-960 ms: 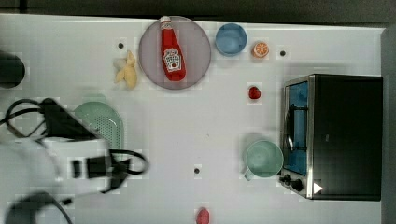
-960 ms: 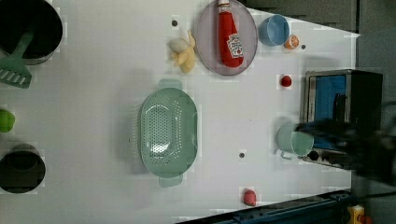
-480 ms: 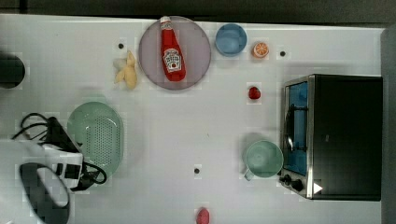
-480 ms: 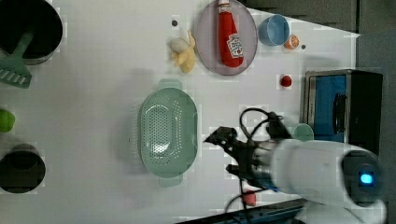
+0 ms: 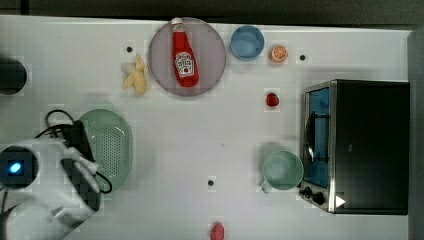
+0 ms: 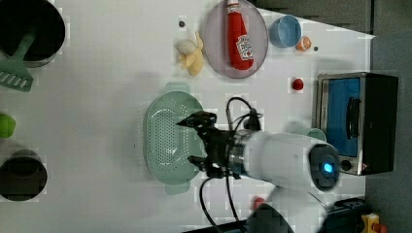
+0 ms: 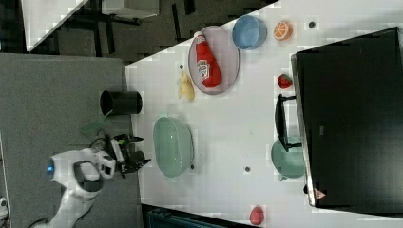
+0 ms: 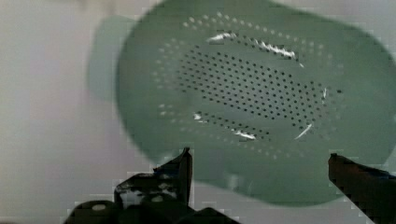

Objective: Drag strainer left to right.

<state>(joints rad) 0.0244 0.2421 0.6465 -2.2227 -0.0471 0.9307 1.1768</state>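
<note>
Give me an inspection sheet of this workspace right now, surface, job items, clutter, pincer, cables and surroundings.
Surface: white table, bare patches between items.
Job's things: strainer upright at the top view's left, nothing inside.
Clutter: ketchup bottle on purple plate; blue bowl; banana; orange half; mug beside toaster oven.
Pincer: pincer open, over the strainer's rim, holding nothing.
Cables: black cable looped off the wrist.
Surroundings: black pot at the table edge; grey floor.
</note>
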